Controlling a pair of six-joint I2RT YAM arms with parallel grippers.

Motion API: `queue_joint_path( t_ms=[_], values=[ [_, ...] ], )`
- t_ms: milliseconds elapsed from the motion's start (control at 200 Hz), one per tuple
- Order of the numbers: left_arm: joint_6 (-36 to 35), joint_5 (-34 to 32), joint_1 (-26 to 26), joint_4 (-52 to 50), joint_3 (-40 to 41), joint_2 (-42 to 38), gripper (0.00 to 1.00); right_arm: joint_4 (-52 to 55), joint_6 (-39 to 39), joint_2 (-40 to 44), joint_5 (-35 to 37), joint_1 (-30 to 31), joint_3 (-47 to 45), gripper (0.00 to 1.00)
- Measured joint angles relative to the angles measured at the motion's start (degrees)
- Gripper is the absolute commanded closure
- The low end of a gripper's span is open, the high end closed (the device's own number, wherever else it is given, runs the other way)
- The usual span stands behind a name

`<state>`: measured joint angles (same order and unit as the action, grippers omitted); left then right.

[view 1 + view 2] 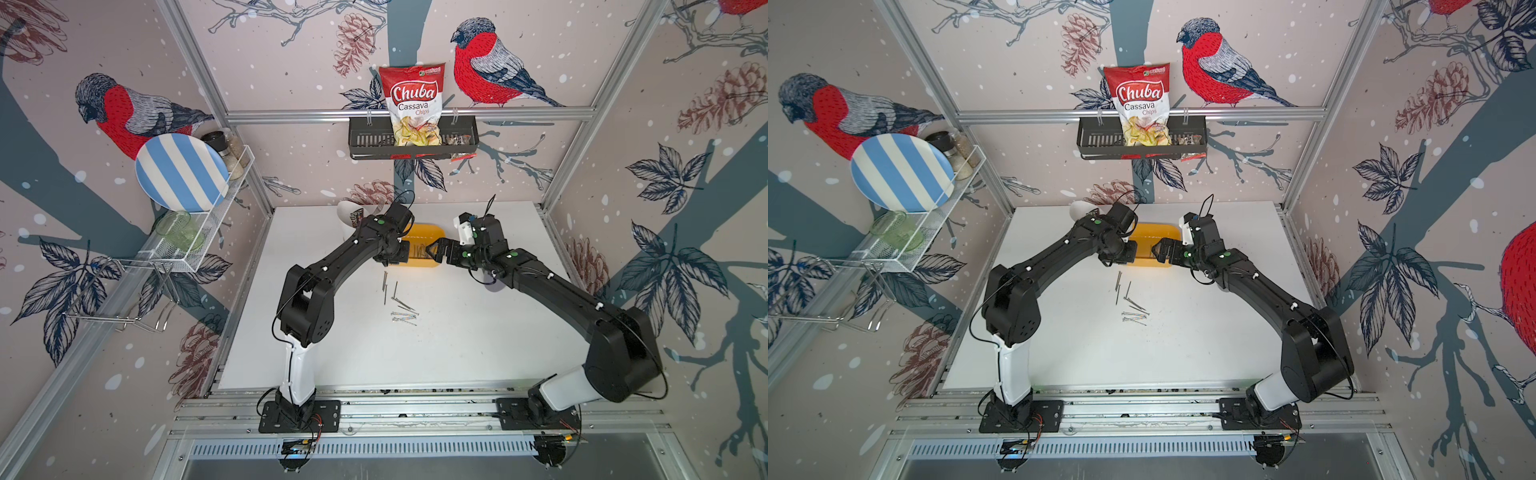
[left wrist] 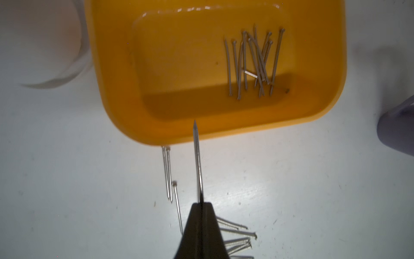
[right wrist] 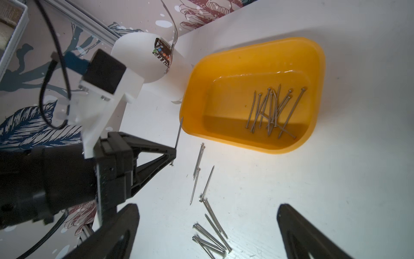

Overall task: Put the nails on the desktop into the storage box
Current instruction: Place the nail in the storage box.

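- Top views both place a white cup (image 1: 347, 212) at the far left of the desktop (image 1: 457, 345), close to the left arm's wrist.
- Just right of it, the left gripper (image 2: 200, 205) is clenched on one nail (image 2: 197, 161) near its head end. In the left wrist view the nail's sharp tip overlaps the near rim of the storage box (image 2: 105, 89). In the right wrist view that tip sits just beside the box's corner.
- Between the two grippers, the yellow storage box stands at the far middle of the desktop. A bundle of nails (image 2: 253, 62) lies criss-crossed at one end of its floor.
- On the robot's side of the box, loose nails (image 1: 399, 303) lie on the white surface. A pair lies side by side nearest the box, then a few singles, then a small heap.
- Furthest right, the right gripper (image 1: 433, 250) is released, its jaws spread wide and gripping nothing. In the top views it overlaps the box's right end, and its wrist view looks down on the heap between its two fingers (image 3: 125, 224).
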<state>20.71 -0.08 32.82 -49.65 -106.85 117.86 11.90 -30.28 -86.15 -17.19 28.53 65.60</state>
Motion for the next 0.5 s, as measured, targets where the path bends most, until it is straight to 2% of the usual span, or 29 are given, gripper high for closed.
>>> queue_joint_path(
  t_ms=[255,500],
  values=[
    [-3.1,3.5,-0.9,-2.8,-21.9,16.4,1.0,1.1,0.0,1.4,0.3,-2.1,0.3,0.0],
    [-3.7,6.5,-2.1,-3.6,-25.8,23.1,1.0,2.5,0.2,2.1,0.3,-3.5,0.3,0.0]
  ],
)
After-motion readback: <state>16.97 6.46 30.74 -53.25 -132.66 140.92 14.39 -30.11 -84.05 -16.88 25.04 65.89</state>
